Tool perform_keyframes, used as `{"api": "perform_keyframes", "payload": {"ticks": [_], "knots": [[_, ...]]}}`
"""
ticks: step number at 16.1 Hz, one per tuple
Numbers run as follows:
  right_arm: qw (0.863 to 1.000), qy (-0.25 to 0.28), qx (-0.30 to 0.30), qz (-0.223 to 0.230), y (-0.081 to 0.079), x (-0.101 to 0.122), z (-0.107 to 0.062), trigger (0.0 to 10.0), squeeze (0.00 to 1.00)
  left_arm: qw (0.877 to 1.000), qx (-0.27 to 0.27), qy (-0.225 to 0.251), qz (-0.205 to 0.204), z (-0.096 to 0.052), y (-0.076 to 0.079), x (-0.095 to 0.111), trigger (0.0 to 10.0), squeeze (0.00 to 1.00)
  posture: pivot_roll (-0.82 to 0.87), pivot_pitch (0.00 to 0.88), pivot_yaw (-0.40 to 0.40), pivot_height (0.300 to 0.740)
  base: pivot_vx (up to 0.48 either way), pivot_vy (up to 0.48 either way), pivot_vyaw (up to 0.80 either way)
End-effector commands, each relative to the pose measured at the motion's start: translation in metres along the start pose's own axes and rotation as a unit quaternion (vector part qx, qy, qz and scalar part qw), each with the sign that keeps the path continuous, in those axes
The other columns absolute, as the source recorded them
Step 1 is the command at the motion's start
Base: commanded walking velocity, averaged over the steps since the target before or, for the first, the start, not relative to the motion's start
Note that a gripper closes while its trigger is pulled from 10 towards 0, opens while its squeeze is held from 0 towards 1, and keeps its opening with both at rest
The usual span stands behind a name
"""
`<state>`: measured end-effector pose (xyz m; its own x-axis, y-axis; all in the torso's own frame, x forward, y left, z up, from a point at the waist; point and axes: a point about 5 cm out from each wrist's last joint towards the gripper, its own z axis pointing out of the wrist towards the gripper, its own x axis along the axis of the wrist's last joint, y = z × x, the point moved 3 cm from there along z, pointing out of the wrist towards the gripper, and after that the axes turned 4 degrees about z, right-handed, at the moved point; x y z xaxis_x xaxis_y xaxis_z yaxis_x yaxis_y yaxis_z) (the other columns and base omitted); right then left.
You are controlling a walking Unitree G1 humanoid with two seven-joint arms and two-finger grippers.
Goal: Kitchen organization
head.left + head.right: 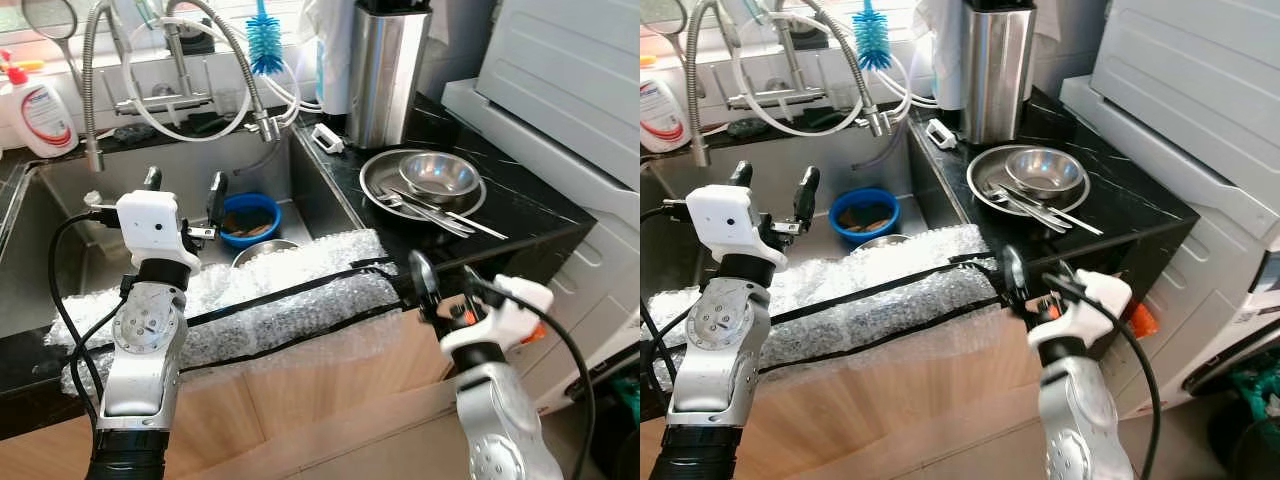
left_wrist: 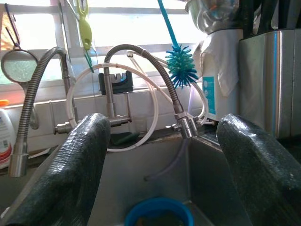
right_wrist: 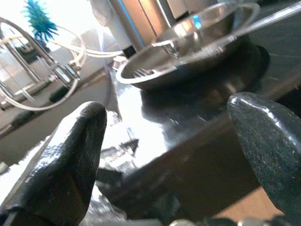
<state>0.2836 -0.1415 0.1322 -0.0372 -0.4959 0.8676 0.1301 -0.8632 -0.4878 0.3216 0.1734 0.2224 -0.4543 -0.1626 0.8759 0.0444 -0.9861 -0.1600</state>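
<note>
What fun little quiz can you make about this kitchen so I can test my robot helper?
1. True or false: the blue bowl sits inside the sink.
2. What rests on the steel plate with the cutlery: A) a mug, B) a small steel bowl, C) a sponge?
3. Fill in: the left gripper hovers above the ____ with its fingers apart, holding nothing.

Key: 1 true; 2 B; 3 sink.
</note>
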Motion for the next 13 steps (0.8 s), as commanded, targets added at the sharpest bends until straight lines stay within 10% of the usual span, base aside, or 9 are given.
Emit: {"api": "perform_keyframes", "payload": {"ticks": [1, 8, 9, 10, 11, 13], "knots": [[1.0, 0.004, 0.0, 0.014, -0.002, 0.003, 0.003, 10.0, 0.0, 1.0, 0.003, 0.003, -0.001, 0.001, 0.0, 0.001, 10.0, 0.0, -0.11, 0.0, 0.035, 0.74, 0.0, 0.0, 0.0], [0.999, 0.017, -0.034, 0.035, 0.01, 0.01, 0.024, 10.0, 0.0, 1.0, 0.004, 0.004, -0.005, 0.002, 0.002, 0.001, 10.0, 0.0, -0.11, 0.0, 0.037, 0.74, 0.0, 0.0, 0.0], [0.999, 0.019, -0.027, 0.039, 0.007, 0.01, 0.026, 0.0, 0.0, 1.0, 0.005, 0.003, -0.005, 0.002, 0.002, 0.0, 10.0, 0.0, -0.11, 0.0, 0.035, 0.74, 0.0, 0.0, 0.0], [0.999, 0.02, -0.023, 0.039, 0.006, 0.01, 0.026, 0.0, 0.0, 1.0, 0.005, 0.003, -0.005, 0.002, 0.003, 0.0, 10.0, 0.0, -0.11, 0.0, 0.034, 0.74, 0.0, 0.0, 0.0], [0.999, 0.017, -0.025, 0.037, 0.005, 0.008, 0.027, 2.8, 0.0, 1.0, 0.005, 0.003, -0.006, 0.002, 0.002, 0.0, 10.0, 0.0, -0.11, 0.0, 0.034, 0.74, 0.0, 0.0, 0.0], [0.999, 0.018, -0.028, 0.043, 0.005, 0.007, 0.028, 2.7, 0.0, 1.0, 0.006, 0.002, -0.005, 0.001, 0.002, 0.0, 10.0, 0.0, -0.11, 0.0, 0.035, 0.74, 0.0, 0.0, 0.0]]}}
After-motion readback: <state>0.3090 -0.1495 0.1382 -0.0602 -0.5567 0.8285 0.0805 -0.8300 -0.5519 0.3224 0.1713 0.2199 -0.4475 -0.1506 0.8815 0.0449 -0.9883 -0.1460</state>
